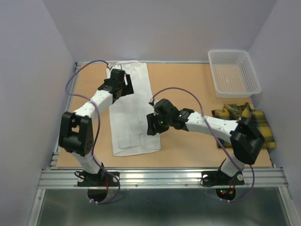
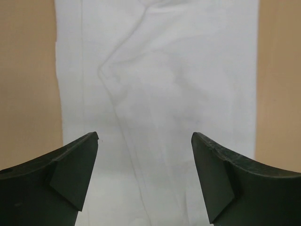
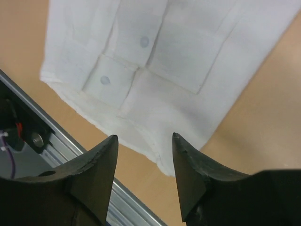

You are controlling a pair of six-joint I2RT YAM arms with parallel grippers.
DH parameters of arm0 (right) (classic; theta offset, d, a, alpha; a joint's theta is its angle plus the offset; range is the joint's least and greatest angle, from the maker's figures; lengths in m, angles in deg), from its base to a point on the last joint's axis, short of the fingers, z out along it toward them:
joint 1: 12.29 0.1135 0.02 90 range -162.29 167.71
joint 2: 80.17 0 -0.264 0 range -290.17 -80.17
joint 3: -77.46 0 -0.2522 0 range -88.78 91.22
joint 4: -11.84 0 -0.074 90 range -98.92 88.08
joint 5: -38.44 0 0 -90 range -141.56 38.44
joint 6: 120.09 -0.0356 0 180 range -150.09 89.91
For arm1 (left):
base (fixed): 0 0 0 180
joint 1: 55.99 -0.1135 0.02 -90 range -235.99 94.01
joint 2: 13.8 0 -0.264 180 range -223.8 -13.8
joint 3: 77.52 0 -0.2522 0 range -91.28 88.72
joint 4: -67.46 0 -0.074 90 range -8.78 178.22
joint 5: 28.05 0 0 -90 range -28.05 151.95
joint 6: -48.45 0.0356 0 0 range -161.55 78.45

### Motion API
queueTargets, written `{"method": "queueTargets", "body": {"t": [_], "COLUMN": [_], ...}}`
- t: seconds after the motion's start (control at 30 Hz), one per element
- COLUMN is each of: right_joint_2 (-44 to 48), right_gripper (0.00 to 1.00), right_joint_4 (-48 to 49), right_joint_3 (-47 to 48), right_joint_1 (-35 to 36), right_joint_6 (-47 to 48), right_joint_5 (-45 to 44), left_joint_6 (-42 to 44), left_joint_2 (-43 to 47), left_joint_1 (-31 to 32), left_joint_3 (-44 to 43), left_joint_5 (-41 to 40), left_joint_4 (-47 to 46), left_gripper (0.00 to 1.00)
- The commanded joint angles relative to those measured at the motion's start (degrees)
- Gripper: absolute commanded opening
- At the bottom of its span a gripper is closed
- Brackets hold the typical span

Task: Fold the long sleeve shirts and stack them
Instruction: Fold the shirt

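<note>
The white long sleeve shirt [image 1: 131, 113] lies flat on the table as a long folded strip running from the back edge toward the front. My left gripper [image 1: 120, 84] hovers over its far left part, and in the wrist view the left gripper [image 2: 145, 135] stands wide open with only white shirt [image 2: 160, 84] below it. My right gripper [image 1: 153, 126] is at the strip's right edge; the right gripper [image 3: 145, 136] is open above the near corner of the shirt [image 3: 155, 61], where cuff buttons show. The plaid shirt [image 1: 256, 120] lies crumpled at the right, partly under my right arm.
A white mesh basket [image 1: 233, 73] stands at the back right corner. Along the front edge of the table runs a metal rail [image 1: 160, 178], also visible as the rail [image 3: 56, 136] just below the shirt's near corner. Bare tabletop [image 1: 188, 80] lies between the shirt and the basket.
</note>
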Motion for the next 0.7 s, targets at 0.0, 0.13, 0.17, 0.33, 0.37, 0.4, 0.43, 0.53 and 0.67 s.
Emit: {"method": "queueTargets", "body": {"t": [0.0, 0.13, 0.17, 0.33, 0.37, 0.4, 0.43, 0.53, 0.67], "right_joint_2": [8.37, 9.96, 9.62, 6.72, 6.19, 5.49, 4.18, 2.23, -1.28], "right_gripper": [0.57, 0.56, 0.55, 0.49, 0.49, 0.48, 0.47, 0.44, 0.40], "right_joint_4": [1.12, 1.21, 1.29, 2.95, 2.96, 4.01, 4.63, 7.53, 12.01], "right_joint_3": [-2.94, -3.39, -3.21, -1.37, -1.28, -1.28, -1.36, -2.24, -3.65], "right_joint_1": [-5.89, -10.38, -11.00, -11.35, -11.36, -11.36, -11.36, -11.36, -11.36], "right_joint_6": [-2.22, -3.19, -3.45, -5.02, -5.73, -6.43, -7.14, -9.86, -12.76], "right_joint_5": [-3.84, -0.77, 0.20, 1.43, 1.61, 2.22, 2.66, 4.33, 5.48], "left_joint_6": [-11.58, -20.12, -21.19, -25.41, -25.77, -25.86, -26.12, -27.79, -29.11], "left_joint_2": [14.57, 26.60, 28.03, 33.22, 33.49, 33.67, 33.67, 33.67, 32.35], "left_joint_1": [0.37, 2.64, 3.00, 5.29, 5.38, 5.47, 5.47, 5.56, 5.56], "left_joint_3": [7.73, 19.25, 22.83, 29.89, 29.90, 31.03, 31.48, 33.33, 35.35], "left_joint_5": [4.07, 8.55, 9.52, 11.72, 11.72, 11.72, 13.55, 14.71, 14.97], "left_joint_4": [1.78, 1.35, 1.25, 1.25, 1.17, 0.99, 0.99, 0.03, -0.59], "left_gripper": [0.94, 0.99, 0.99, 0.99, 0.99, 0.99, 0.99, 0.90, 0.83]}}
